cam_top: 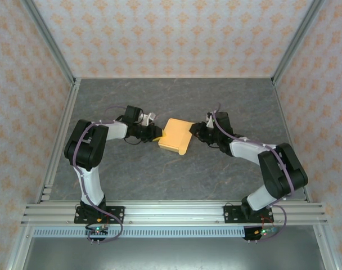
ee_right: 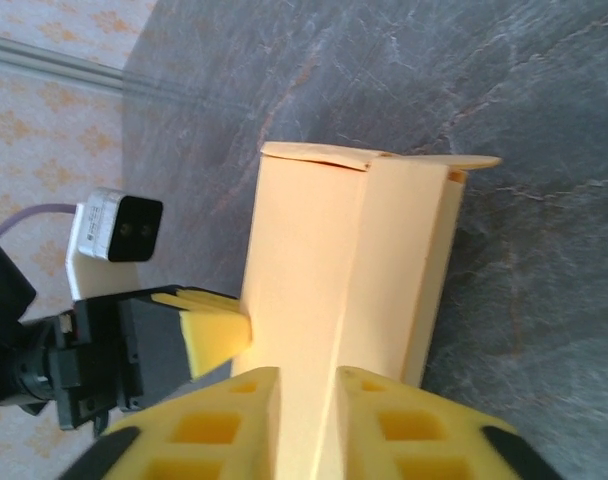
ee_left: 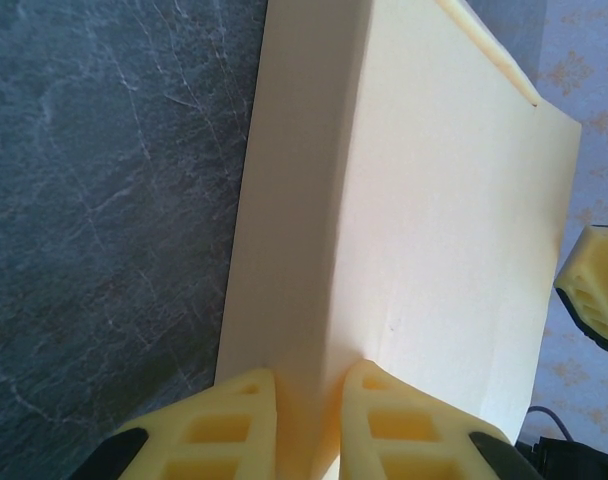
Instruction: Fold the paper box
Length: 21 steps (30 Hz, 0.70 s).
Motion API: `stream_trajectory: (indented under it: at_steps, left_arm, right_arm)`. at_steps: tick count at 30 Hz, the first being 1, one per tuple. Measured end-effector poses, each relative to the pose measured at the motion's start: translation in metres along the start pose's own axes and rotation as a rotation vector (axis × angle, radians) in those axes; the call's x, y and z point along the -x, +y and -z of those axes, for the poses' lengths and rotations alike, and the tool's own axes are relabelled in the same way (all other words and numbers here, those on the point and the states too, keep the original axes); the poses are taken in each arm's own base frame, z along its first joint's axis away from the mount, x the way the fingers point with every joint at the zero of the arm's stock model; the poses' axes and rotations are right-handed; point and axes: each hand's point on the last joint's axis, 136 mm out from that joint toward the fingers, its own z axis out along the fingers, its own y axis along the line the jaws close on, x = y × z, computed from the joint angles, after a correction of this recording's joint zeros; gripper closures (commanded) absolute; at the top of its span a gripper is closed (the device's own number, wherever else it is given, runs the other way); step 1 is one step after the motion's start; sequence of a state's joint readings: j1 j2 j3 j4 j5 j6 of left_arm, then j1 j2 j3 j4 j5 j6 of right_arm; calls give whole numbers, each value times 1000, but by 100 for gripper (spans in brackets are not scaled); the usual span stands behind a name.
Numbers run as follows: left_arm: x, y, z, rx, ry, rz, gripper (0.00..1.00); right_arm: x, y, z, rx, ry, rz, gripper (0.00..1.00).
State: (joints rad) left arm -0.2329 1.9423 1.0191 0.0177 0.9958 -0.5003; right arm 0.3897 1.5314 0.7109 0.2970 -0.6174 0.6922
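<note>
The paper box is being held mid-table, right between the 2 grippers, partly folded up. From above it's looking almost square, so the long axis is hard to call. The slightly longer sides are being run far-to-near, with the near end skewed a bit to the left, and 1 side edge is being pointed at each arm.

The left gripper is being clamped on a creased edge of the box, with the cardboard being squeezed between both fingers. The right gripper is being set astride the opposite ridge, but whether it's really pinching or just sitting loose can't be told.

All this is being done on a dark grey marbled tabletop, boxed in by wallpapered walls with an orange pattern, and an aluminium rail is being run along the front.

A loose flap is being poked out at the box's far end in the right wrist view. The box's underside is being hidden, and its near end is being cut off in both wrist views.
</note>
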Motion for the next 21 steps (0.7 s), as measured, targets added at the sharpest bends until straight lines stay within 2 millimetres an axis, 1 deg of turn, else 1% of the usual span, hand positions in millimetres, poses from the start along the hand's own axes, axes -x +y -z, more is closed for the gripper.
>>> stream_trajectory:
  at_steps: [3, 6, 10, 16, 18, 19, 21]
  left_arm:
    - [0, 0, 0, 0, 0, 0, 90]
    - [0, 0, 0, 0, 0, 0, 90]
    - [0, 0, 0, 0, 0, 0, 91]
    - [1, 1, 1, -5, -1, 3, 91]
    - [1, 1, 1, -5, -1, 4, 91]
    - [1, 1, 1, -5, -1, 3, 92]
    - [1, 1, 1, -5, -1, 3, 92]
  right_arm:
    - [2, 2, 9, -7, -4, 30, 67]
    - [2, 3, 11, -5, -6, 47, 65]
    - [-3, -2, 5, -5, 19, 36, 64]
    - [-12, -16, -5, -19, 53, 5, 64]
    - [-13, -18, -8, -11, 59, -3, 67]
    - [-14, -18, -10, -5, 61, -6, 72]
    - [-15, -16, -12, 9, 66, -14, 83]
